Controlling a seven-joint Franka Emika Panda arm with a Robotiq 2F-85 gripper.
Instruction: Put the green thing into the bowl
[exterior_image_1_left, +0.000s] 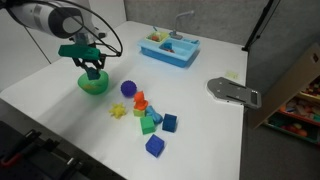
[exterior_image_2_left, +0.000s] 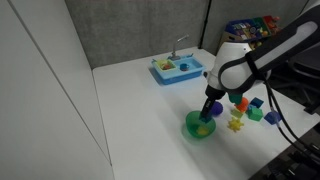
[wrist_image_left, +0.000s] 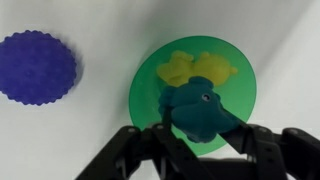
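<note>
The green thing (wrist_image_left: 200, 108) is a dark teal toy with a small eye. It sits between my gripper's (wrist_image_left: 198, 135) black fingers, right over the bright green bowl (wrist_image_left: 145, 90). A yellow toy (wrist_image_left: 190, 65) lies inside the bowl. In both exterior views the gripper (exterior_image_1_left: 93, 70) (exterior_image_2_left: 209, 110) hangs just above the bowl (exterior_image_1_left: 93, 86) (exterior_image_2_left: 199, 126), fingers down at its rim. The fingers press both sides of the teal toy.
A purple spiky ball (wrist_image_left: 38, 66) (exterior_image_1_left: 128, 88) lies next to the bowl. Orange, yellow, light-green and blue toys (exterior_image_1_left: 150, 120) cluster beyond it. A blue toy sink tray (exterior_image_1_left: 170, 48) (exterior_image_2_left: 178, 70) stands at the back. A grey flat device (exterior_image_1_left: 232, 92) lies near the table's edge.
</note>
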